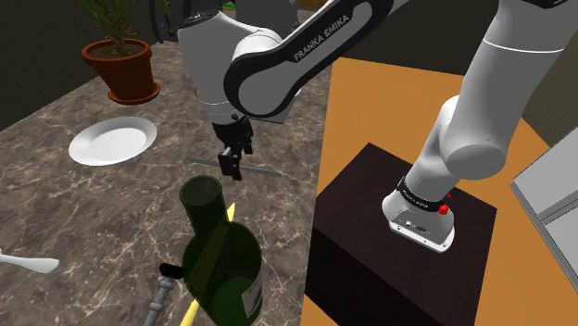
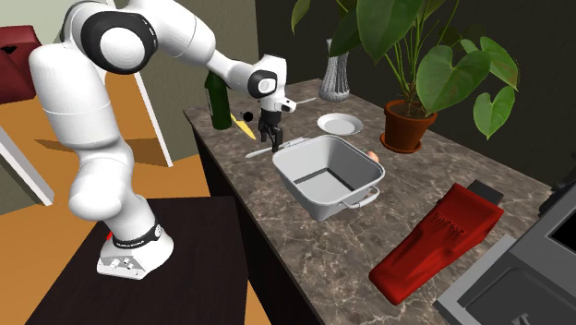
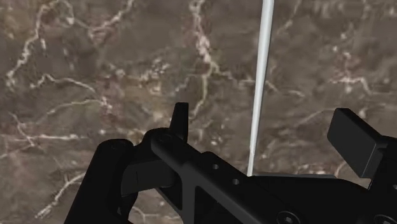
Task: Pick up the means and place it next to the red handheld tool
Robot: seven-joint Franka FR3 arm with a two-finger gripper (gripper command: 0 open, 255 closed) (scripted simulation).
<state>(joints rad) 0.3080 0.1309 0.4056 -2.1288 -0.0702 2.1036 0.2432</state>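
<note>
A thin pale grey rod (image 1: pixel 264 171) lies flat on the dark marble counter (image 1: pixel 111 213); it also shows as rod (image 2: pixel 277 146) beside the basin. My gripper (image 1: pixel 232 165) hangs right over it, pointing down, gripper (image 2: pixel 274 138). In the wrist view the rod (image 3: pixel 261 83) runs between the two black fingers (image 3: pixel 181 121), which stand wide apart and do not touch it; the gripper (image 3: pixel 267 137) is open and holds nothing. The red handheld tool (image 2: pixel 438 242) lies on the counter, close beside the basin.
A green bottle (image 1: pixel 220 255) stands near the counter's front edge with a yellow object (image 2: pixel 246 125) beside it. A grey basin (image 2: pixel 367 174) sits mid-counter. A white plate (image 1: pixel 113 141), a potted plant (image 1: pixel 122 65), a vase (image 2: pixel 337 78) and a pale spoon (image 1: pixel 28 263) are around.
</note>
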